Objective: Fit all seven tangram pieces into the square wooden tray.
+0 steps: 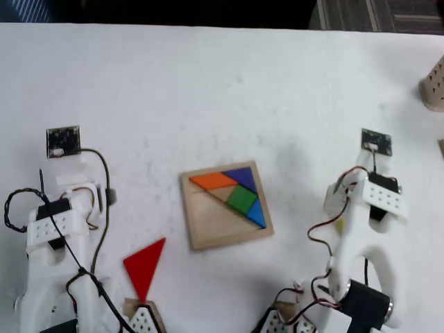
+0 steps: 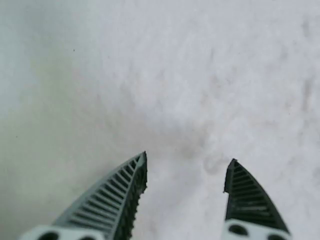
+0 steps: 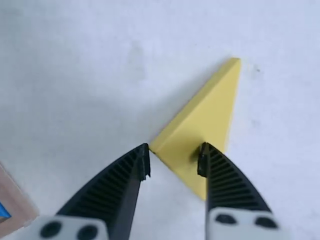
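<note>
Square wooden tray (image 1: 210,216) mid-desk, roughly half filled: orange parallelogram (image 1: 213,180), dark blue triangle (image 1: 241,175), green square (image 1: 241,198) and light blue triangle (image 1: 257,212) seated along one side. Red wooden triangle (image 1: 144,265) loose on white desk (image 1: 208,90), near tray. Right end effector (image 3: 173,159) spread, straddling corner of yellow wooden triangle (image 3: 205,125), not pinching. Left end effector (image 2: 185,172) spread over bare desk. Perforated beige block (image 1: 433,87) at far edge, clear of work.

We find the square wooden tray (image 1: 220,223) at the centre of the table (image 1: 208,90). Four pieces (image 1: 239,194) sit in its rear-right half. One triangle (image 1: 144,267) lies on the table to the left and front of the tray. A second triangle (image 3: 200,125) lies to the right of the tray, under the right gripper (image 3: 174,150).
</note>
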### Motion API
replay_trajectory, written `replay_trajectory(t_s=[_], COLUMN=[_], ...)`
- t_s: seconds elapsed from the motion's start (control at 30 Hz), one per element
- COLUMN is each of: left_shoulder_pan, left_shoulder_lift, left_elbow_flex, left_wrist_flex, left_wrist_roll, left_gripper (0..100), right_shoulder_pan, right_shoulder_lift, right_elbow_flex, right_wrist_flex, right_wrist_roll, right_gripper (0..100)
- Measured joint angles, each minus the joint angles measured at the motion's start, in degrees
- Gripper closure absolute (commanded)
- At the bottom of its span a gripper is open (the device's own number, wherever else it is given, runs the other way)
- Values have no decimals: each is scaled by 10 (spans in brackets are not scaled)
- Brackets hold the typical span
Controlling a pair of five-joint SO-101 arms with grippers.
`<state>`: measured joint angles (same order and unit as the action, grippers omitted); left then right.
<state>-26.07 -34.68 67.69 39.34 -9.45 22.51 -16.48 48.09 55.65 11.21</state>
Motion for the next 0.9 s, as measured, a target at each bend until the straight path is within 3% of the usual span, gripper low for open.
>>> replay_trajectory(t_s=[0.9], left_shoulder_pan=[0], left_shoulder_lift=[0], left_elbow_flex=[0], left_wrist_flex=[0], left_wrist_roll=[0], left_gripper=[846], right_shoulder_pan=[149], right_shoulder_lift=[0], right_elbow_flex=[4], right_wrist_flex=[-61], right_wrist_roll=[60], right_gripper=[851])
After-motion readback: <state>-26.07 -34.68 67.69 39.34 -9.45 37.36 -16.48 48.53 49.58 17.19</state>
